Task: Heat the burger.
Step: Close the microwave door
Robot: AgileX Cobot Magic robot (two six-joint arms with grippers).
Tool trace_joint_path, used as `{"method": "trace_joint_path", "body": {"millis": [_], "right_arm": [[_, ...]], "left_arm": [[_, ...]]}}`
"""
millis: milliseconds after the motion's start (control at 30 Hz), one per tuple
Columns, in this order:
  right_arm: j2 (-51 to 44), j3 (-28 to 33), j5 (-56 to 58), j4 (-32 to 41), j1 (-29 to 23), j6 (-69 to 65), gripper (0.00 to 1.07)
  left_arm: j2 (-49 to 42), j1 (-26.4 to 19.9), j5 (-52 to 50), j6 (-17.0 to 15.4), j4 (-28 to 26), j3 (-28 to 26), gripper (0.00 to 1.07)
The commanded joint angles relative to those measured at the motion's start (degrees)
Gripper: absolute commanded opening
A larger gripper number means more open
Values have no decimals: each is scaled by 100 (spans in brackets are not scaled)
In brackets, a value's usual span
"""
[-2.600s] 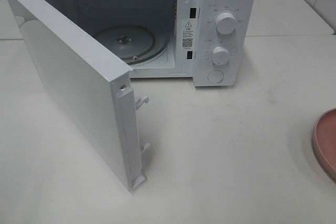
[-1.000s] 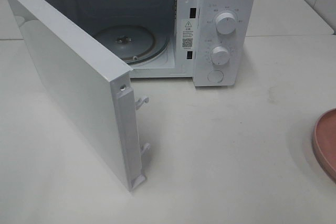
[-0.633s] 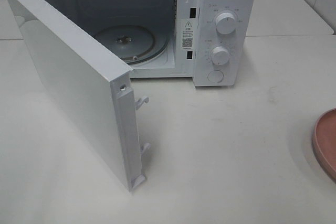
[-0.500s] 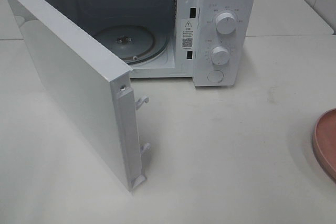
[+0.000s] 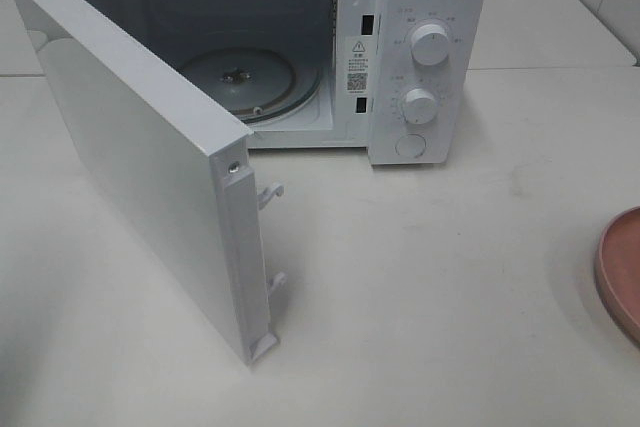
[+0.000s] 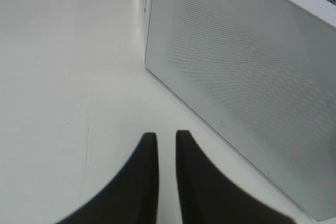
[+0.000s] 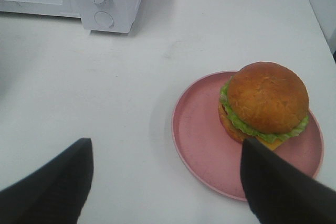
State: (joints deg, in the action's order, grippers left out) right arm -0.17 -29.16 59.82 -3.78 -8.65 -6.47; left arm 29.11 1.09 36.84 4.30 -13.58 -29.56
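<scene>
Burger (image 7: 265, 103) on pink plate (image 7: 205, 145), well apart from microwave (image 5: 425, 57). R gripper (image 7: 167, 182) wide, empty, above plate; L gripper (image 6: 163, 153) nearly closed, empty. Risk: squashing bun (soft), or clipping open door (image 5: 140, 147).

Bright, even overhead light; soft shadows on worktop (image 5: 450, 277). Wrist views: gripper fingers (image 6: 142, 182) blurred, out of focus; no glare.

One microwave (image 5: 300, 47) is standing on the tabletop (image 5: 450, 297) — its one door (image 5: 140, 157) hanging open, two round knobs (image 5: 430, 44) and one button (image 5: 410, 145) showing. One burger (image 7: 265, 103) is sitting on one pink plate (image 7: 205, 140), just ahead of the right tool (image 7: 165, 182) — two tools in all, counting the left tool (image 6: 163, 150).
</scene>
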Motion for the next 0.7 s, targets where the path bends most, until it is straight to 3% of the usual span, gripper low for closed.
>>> {"method": "trace_joint_path", "body": {"millis": [33, 333, 700], "right_arm": [[-155, 11, -52, 6, 40, 57, 75], [-155, 11, -52, 6, 40, 57, 75], [-155, 11, -52, 6, 40, 57, 75]], "left_arm": [[361, -11, -424, 86, -29, -29, 0], [1301, -6, -2756, 1014, -590, 395, 0], [2160, 6, -5013, 945, -653, 1197, 0]]}}
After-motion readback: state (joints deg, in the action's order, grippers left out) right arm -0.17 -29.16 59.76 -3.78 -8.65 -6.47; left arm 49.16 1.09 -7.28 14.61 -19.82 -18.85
